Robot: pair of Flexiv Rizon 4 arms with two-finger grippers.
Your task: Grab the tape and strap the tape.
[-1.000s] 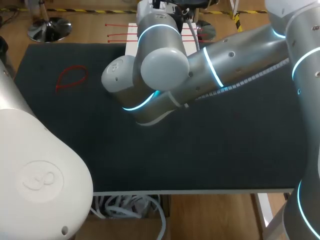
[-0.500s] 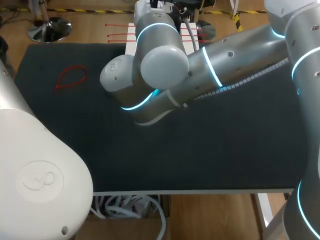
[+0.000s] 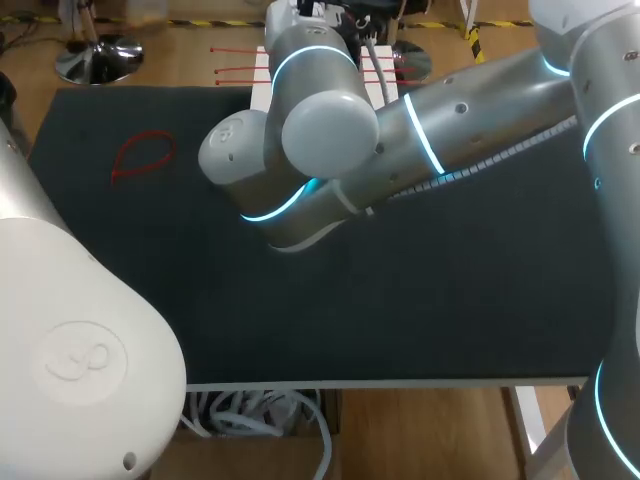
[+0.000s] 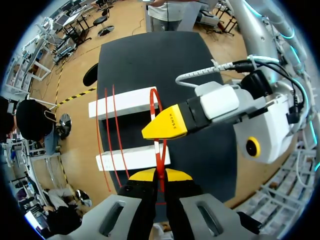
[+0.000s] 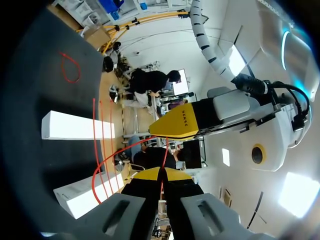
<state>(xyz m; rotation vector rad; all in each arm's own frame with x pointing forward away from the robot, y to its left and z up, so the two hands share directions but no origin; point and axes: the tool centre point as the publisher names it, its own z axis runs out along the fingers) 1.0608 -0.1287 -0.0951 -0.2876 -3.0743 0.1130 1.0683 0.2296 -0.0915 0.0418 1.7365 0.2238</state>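
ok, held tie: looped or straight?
Looped. In the left wrist view the tie arcs from the left end effector round to the right end effector. Whether the loop is locked, cannot tell.

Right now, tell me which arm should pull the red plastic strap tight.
Left, probably. The left claw is shut on the straight tail of the thin red plastic strap, its loop ahead; the right claw, also shut on it, can hold.

Bright, even overhead room light
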